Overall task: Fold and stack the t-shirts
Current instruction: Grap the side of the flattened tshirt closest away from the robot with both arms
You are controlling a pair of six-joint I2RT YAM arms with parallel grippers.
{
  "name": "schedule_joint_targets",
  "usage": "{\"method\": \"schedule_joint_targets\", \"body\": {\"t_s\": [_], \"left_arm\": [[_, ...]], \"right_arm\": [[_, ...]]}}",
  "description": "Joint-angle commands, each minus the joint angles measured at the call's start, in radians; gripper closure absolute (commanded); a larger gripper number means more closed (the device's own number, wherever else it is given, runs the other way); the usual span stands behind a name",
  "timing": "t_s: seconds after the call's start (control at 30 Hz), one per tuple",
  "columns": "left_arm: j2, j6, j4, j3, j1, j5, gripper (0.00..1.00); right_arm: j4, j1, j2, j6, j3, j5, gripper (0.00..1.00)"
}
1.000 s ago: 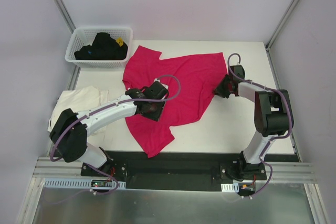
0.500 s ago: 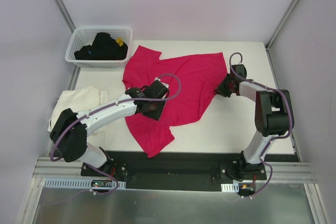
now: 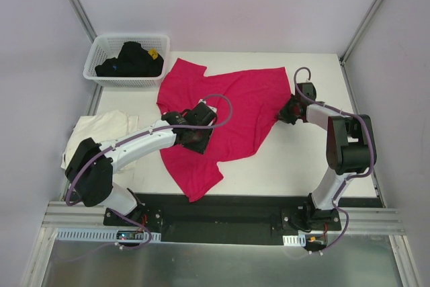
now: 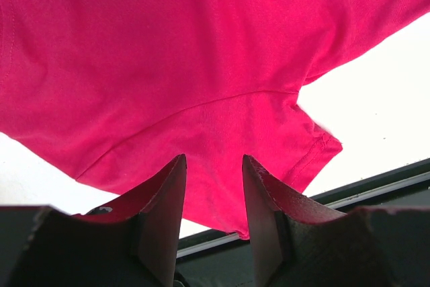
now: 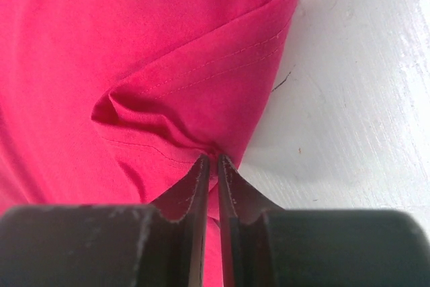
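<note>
Not much going on between this and a second ago, honestly. The bright magenta-red short-sleeved cotton t-shirt (image 3: 238, 102) is spread out crumpled on the white worktop (image 3: 312, 159) and its outline looks the same as before.

The right gripper (image 3: 283, 116) is at the shirt's right-hand edge, with its fingers squeezed together on a little bunched fold of the hem; the right wrist view (image 5: 209, 159) shows the fabric pinched right at the tips. Compared to the earlier frame it has crept just a hair to the right, and the fold went with it.

The left gripper (image 3: 193, 140) sits over the shirt's lower left part, pretty much where it was. Its fingers are spread apart with nothing between them (image 4: 213, 160), pointing at the sleeve that lies nearest the front rail. The tips don't actually touch the cloth.

The cream-white soft t-shirt (image 3: 101, 128) lies rumpled just left of the magenta shirt, partly under the left arm, not moved. The white plastic lattice basket (image 3: 91, 66), holding dark clothes (image 3: 131, 60), stands off the magenta shirt's far left corner.
</note>
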Motion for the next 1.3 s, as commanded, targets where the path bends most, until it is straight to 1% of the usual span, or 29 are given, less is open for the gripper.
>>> {"method": "schedule_joint_targets", "body": {"t_s": [0.0, 0.17, 0.27, 0.47, 0.7, 0.73, 0.83, 0.9, 1.03, 1.07, 1.13, 1.2, 1.27], "left_arm": [[0.005, 0.012, -0.002, 0.029, -0.008, 0.006, 0.62], [0.005, 0.009, -0.004, 0.024, -0.008, 0.013, 0.62], [-0.011, 0.004, -0.001, 0.010, -0.006, 0.013, 0.62], [-0.046, -0.017, -0.001, -0.020, -0.008, 0.004, 0.62], [-0.092, -0.037, 0.004, -0.056, -0.011, 0.004, 0.63], [-0.100, -0.036, 0.005, -0.062, -0.011, 0.004, 0.63], [-0.126, -0.034, 0.005, -0.071, -0.011, 0.006, 0.63], [-0.149, -0.032, 0.005, -0.074, -0.011, 0.009, 0.63], [-0.185, -0.036, 0.007, -0.091, -0.011, 0.012, 0.63], [-0.190, -0.036, 0.008, -0.094, -0.013, 0.010, 0.63], [-0.204, -0.034, 0.008, -0.102, -0.014, 0.010, 0.63], [-0.215, -0.032, 0.008, -0.108, -0.013, 0.007, 0.63], [-0.235, -0.034, 0.007, -0.112, -0.016, 0.007, 0.63]], "right_arm": [[0.016, -0.006, -0.008, -0.003, 0.032, -0.001, 0.90], [0.008, -0.007, -0.033, -0.005, 0.027, 0.003, 0.99], [0.006, -0.004, -0.057, -0.003, 0.016, 0.010, 0.99], [-0.015, -0.009, -0.171, 0.001, -0.043, 0.036, 0.99], [-0.044, -0.007, -0.339, 0.016, -0.157, 0.031, 0.99], [-0.052, -0.006, -0.382, 0.016, -0.171, 0.026, 0.99], [-0.086, 0.002, -0.448, 0.016, -0.217, 0.037, 0.99], [-0.124, 0.006, -0.523, 0.010, -0.238, 0.045, 0.99], [-0.237, 0.014, -0.657, -0.010, -0.270, 0.101, 0.99], [-0.256, 0.014, -0.721, -0.014, -0.275, 0.106, 0.99], [-0.302, 0.014, -0.778, -0.023, -0.287, 0.163, 0.99], [-0.329, 0.013, -0.850, -0.031, -0.290, 0.195, 0.99], [-0.362, 0.013, -0.883, -0.037, -0.295, 0.206, 0.99]]}}
